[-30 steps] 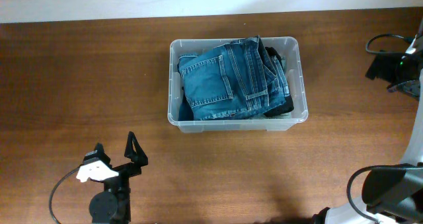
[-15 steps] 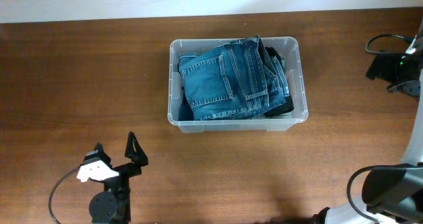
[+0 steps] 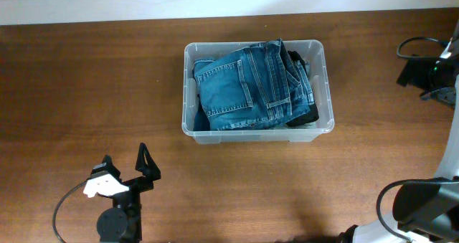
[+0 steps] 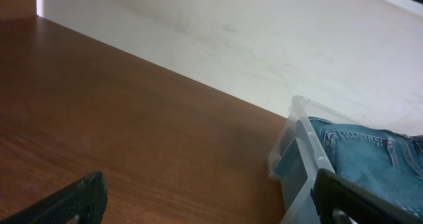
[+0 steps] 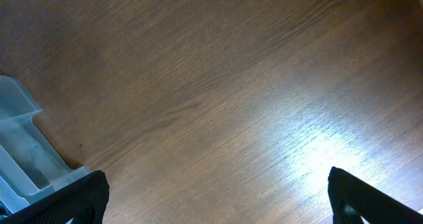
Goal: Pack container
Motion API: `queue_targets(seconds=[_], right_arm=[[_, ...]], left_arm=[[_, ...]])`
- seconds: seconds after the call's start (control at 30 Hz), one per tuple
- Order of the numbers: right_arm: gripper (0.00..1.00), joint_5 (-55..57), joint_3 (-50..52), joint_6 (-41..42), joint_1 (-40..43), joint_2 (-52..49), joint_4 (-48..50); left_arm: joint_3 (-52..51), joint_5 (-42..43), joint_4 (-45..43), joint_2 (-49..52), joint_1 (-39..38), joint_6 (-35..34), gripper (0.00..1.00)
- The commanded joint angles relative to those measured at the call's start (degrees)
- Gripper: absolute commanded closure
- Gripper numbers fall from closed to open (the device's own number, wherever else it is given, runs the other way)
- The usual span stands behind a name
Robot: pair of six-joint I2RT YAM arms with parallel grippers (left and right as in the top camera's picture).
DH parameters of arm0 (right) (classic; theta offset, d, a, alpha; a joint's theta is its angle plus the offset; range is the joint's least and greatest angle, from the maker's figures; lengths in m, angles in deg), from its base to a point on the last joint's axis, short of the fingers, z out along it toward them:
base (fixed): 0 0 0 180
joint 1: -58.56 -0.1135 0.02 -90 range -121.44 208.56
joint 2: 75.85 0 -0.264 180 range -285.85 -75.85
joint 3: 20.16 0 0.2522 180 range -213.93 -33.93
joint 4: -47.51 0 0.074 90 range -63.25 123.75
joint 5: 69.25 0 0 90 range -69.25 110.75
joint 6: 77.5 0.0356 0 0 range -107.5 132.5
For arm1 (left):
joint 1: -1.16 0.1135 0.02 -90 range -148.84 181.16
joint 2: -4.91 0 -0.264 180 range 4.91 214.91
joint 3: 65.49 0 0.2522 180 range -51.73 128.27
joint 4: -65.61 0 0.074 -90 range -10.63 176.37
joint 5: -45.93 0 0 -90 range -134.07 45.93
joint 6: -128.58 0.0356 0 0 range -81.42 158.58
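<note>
Nothing moved; only overhead shows dark cloth (image 3: 309, 115) beside jeans (image 3: 247, 89) in container (image 3: 328, 107).

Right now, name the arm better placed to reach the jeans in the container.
Left, probably: the left gripper is open and its wrist view shows the container and jeans. The right wrist view catches only a container corner over table.

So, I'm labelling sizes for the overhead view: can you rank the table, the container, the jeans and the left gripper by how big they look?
Largest to smallest in the overhead view:
1. table
2. container
3. jeans, nearly filling the container
4. left gripper, clearly the smallest
</note>
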Motion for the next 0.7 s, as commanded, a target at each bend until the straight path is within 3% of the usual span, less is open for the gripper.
queue_targets(seconds=[0.0,0.47,0.67], right_arm=[[0.02,0.7,0.1,0.7,0.2,-0.1,0.1],[0.02,0.7,0.1,0.7,0.1,-0.5,0.1],[0.02,0.7,0.1,0.7,0.1,4.0,0.1]], left_arm=[[-0.2,0.0,0.1,-0.4,0.3,0.9,0.01],[-0.2,0.0,0.1,-0.4,0.3,0.9,0.01],[-0.2,0.0,0.1,-0.4,0.3,0.9,0.01]])
